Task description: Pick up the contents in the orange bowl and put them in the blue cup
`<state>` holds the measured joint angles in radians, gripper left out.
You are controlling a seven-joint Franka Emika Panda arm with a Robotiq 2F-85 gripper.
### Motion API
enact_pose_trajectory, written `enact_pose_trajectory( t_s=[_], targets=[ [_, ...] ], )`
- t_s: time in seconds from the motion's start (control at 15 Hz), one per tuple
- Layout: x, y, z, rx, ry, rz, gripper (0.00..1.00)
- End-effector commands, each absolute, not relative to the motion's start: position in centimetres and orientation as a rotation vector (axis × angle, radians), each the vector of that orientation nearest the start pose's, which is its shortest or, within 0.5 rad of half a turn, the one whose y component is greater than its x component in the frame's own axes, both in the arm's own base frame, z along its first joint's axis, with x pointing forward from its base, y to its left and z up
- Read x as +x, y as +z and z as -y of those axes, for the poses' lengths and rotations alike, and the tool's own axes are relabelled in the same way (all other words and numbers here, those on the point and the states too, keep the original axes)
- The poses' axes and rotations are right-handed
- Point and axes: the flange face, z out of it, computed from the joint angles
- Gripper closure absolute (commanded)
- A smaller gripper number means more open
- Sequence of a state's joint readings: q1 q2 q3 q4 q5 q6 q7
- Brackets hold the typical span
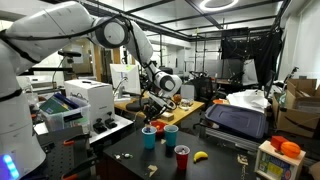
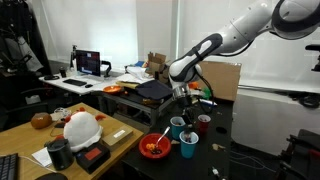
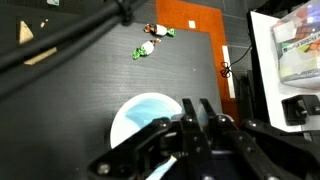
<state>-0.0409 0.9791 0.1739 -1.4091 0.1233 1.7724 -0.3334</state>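
The blue cup [image 1: 149, 136] [image 2: 188, 145] stands on the dark table among other cups. From the wrist it shows as a light-blue round mouth [image 3: 140, 118], just left of and under the fingertips. My gripper [image 1: 152, 106] [image 2: 183, 108] [image 3: 190, 108] hangs a little above the cups, its two fingers close together with only a thin gap. I cannot make out anything between them. The orange bowl [image 2: 155, 147] sits low beside the blue cup, with something yellowish in it. It is out of the wrist view.
A teal cup [image 1: 171, 133] [image 2: 178, 127] and a red cup [image 1: 182, 157] [image 2: 203, 123] stand close by. A banana [image 1: 200, 156] lies near the red cup. Two wrapped candies [image 3: 148, 46] lie on the table. A white-and-orange domed object [image 2: 82, 128] rests on the wooden desk.
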Motion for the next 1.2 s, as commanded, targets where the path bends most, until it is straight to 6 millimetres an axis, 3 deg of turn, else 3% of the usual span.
enact_pose_trajectory(
  t_s=[0.0,0.47,0.6,0.8,1.13],
  targets=[
    [63.9,9.6,-8.5,-2.653,0.776,0.540,0.55],
    [65.3,12.3,-9.8,-2.655,0.702,0.571,0.03],
    [66.2,13.1,-10.6,-2.650,0.653,0.587,0.00],
    [67.5,12.5,-12.3,-2.667,0.609,0.612,0.00],
    [68.4,8.7,-15.5,-2.735,0.591,0.641,0.00]
  ],
)
